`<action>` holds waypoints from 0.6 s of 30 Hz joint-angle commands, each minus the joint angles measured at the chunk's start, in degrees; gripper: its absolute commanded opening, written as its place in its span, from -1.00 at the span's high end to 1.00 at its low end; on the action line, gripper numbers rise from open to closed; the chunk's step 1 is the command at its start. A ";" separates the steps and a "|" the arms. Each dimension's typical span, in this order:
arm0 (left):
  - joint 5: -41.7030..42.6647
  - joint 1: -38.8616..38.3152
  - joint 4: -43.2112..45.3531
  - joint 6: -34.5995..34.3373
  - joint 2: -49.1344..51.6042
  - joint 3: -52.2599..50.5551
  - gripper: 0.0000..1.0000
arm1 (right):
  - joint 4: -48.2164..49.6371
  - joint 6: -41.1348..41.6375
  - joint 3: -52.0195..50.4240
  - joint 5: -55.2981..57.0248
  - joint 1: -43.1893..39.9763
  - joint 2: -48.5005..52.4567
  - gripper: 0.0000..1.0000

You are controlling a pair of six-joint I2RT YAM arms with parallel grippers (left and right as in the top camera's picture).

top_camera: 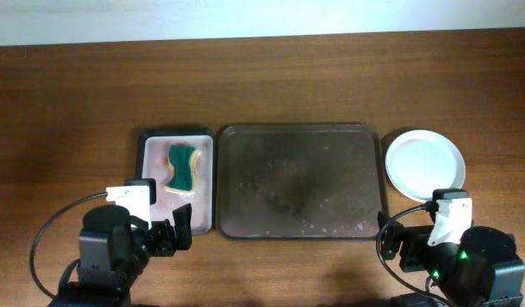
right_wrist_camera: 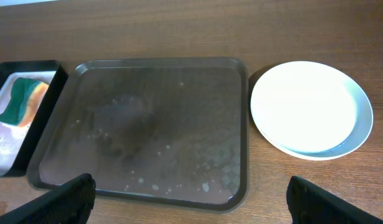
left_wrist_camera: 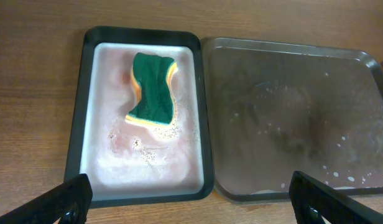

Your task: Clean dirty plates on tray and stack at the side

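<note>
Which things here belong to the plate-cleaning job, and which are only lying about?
Belong to the job:
- white round plate at the right, seemingly on another plate
- large dark brown rectangular tray, wet
- green-and-yellow sponge, likely the wiper

Only lying about:
- small black-rimmed tray with pinkish inside, merely holding the sponge
- brown wooden table

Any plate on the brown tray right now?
No, the tray holds only wet streaks and droplets; the white plate sits beside it, off its right edge.
</note>
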 commanded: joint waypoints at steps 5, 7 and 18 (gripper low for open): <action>-0.83 -0.11 0.24 0.28 -0.24 -0.63 -0.99 | 1.11 0.22 -1.55 2.91 -0.44 -3.93 -0.97; -0.83 -0.11 0.24 0.28 -0.24 -0.66 -0.99 | 4.57 0.22 -4.44 3.52 -1.81 -7.93 -0.97; -0.83 -0.11 0.24 0.28 -0.24 -0.66 -0.99 | 49.03 0.24 -36.30 3.50 -4.37 -25.86 -0.97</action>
